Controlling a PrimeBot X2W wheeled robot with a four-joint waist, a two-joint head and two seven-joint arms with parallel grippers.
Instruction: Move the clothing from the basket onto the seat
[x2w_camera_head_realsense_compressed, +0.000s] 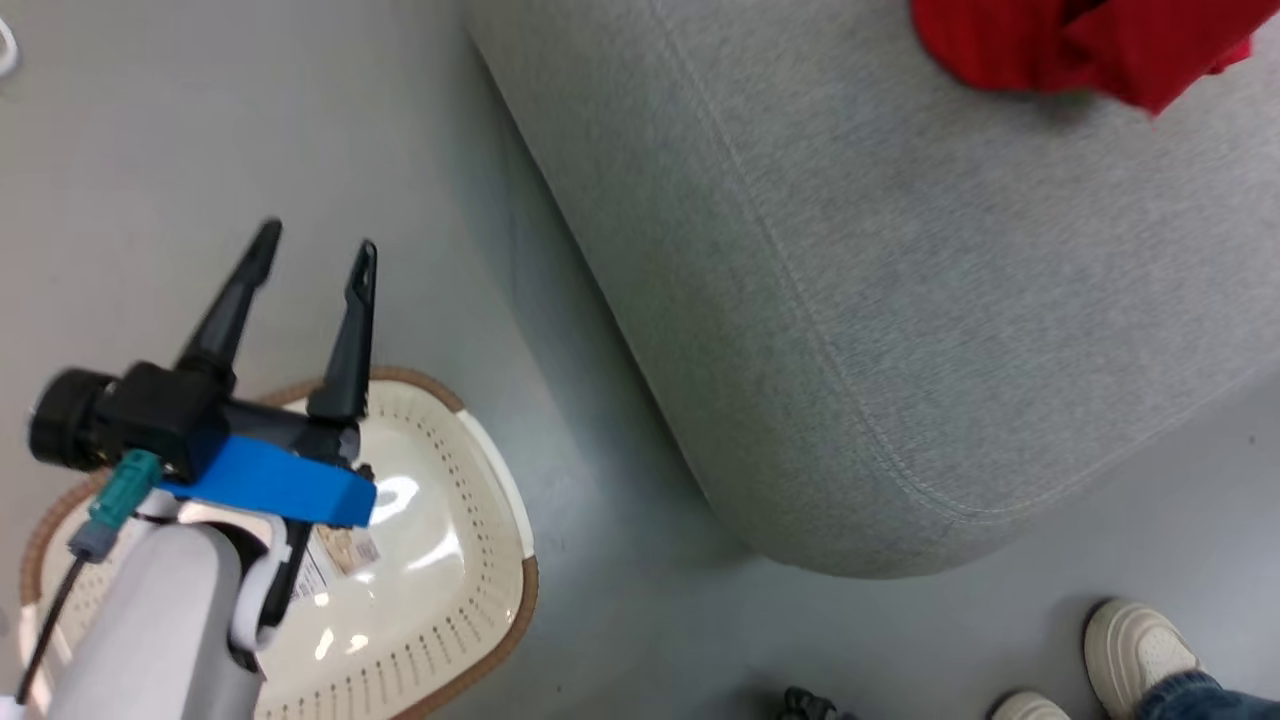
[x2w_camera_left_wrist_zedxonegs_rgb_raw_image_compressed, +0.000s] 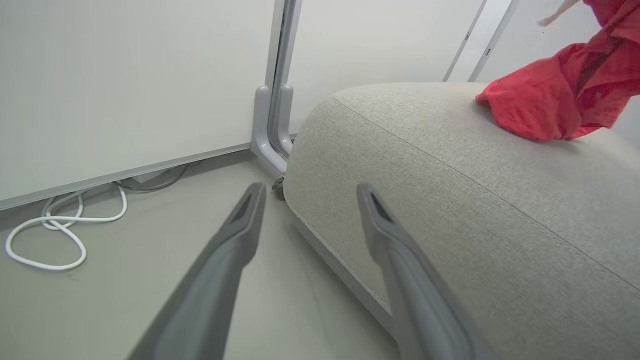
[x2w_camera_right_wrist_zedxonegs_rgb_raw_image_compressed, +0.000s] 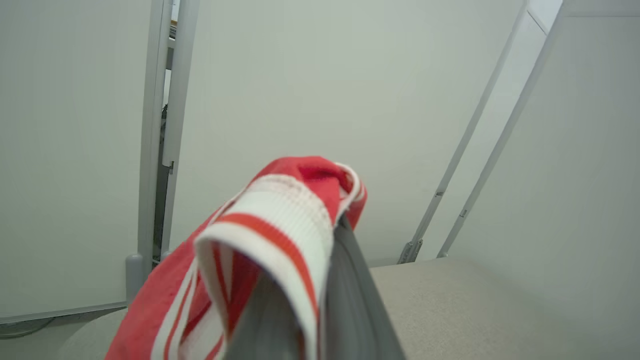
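- The left gripper (x2w_camera_head_realsense_compressed: 318, 241) (x2w_camera_left_wrist_zedxonegs_rgb_raw_image_compressed: 310, 188) has its two long dark fingers spread wide apart, with nothing between them.
- In the head view this gripper hangs over the far end of the basket, with its fingertips over the smooth grey floor (x2w_camera_head_realsense_compressed: 150, 150).
- In the left wrist view those fingers point toward the rounded corner of the seat.
- The right gripper (x2w_camera_right_wrist_zedxonegs_rgb_raw_image_compressed: 345, 240) has its fingers pressed together on a soft red garment with white ribbed panels and thin white stripes (x2w_camera_right_wrist_zedxonegs_rgb_raw_image_compressed: 270, 210).
- The garment drapes over the fingertips and hangs down on the view's left, above the seat.
- The oval cream-white plastic basket with perforated walls and a brown woven-look rim (x2w_camera_head_realsense_compressed: 505, 500) stands on the floor, near the seat but apart from it.
- Its glossy bottom carries a paper label (x2w_camera_head_realsense_compressed: 345, 550).
- The large grey fabric-upholstered seat cushion with stitched seams (x2w_camera_head_realsense_compressed: 850, 300) (x2w_camera_left_wrist_zedxonegs_rgb_raw_image_compressed: 475, 200) (x2w_camera_right_wrist_zedxonegs_rgb_raw_image_compressed: 475, 300) bears a heap of bright red cloth (x2w_camera_head_realsense_compressed: 1080, 40) (x2w_camera_left_wrist_zedxonegs_rgb_raw_image_compressed: 545, 107) on its top.
- I cannot tell whether that cloth is a separate plain piece or part of the held garment.
- A white cable (x2w_camera_left_wrist_zedxonegs_rgb_raw_image_compressed: 50, 240) lies looped on the floor by a pale wall panel (x2w_camera_left_wrist_zedxonegs_rgb_raw_image_compressed: 125, 75).
- A person's pale shoes (x2w_camera_head_realsense_compressed: 1140, 650) stand beside the seat's near corner.
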